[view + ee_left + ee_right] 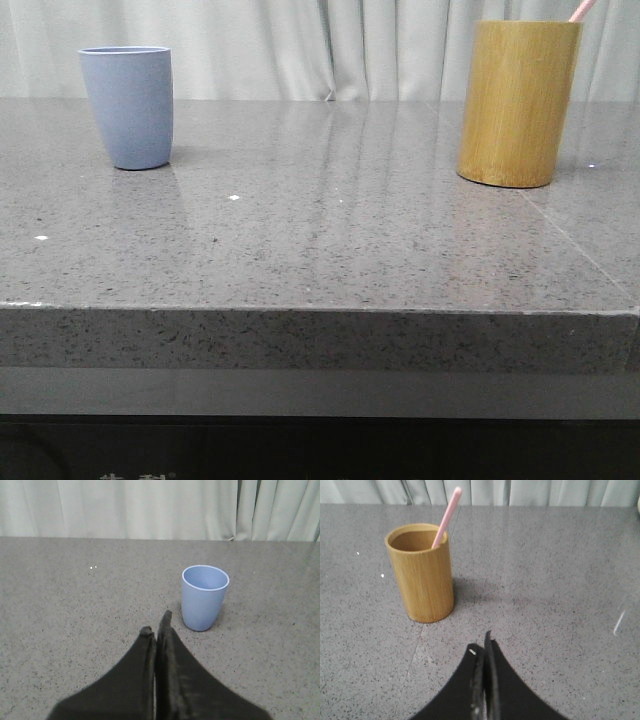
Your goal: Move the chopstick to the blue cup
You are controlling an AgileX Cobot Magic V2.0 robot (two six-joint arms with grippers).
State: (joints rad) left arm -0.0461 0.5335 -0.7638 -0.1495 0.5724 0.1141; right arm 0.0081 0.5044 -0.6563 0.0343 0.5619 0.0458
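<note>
The blue cup (pixel 128 106) stands upright and empty at the far left of the grey table; it also shows in the left wrist view (pixel 204 597). A pale pink chopstick (pixel 446 516) leans inside the yellow-brown bamboo holder (pixel 421 573); only its tip (pixel 583 9) shows in the front view above the holder (pixel 517 102) at the far right. My left gripper (pixel 156 626) is shut and empty, short of the blue cup. My right gripper (pixel 481 645) is shut and empty, short of the bamboo holder. Neither gripper shows in the front view.
The speckled grey table (pixel 320 230) has a front edge close to the camera. Pale curtains (pixel 330 45) hang behind the table. A seam line (pixel 575 245) runs across the tabletop near the holder.
</note>
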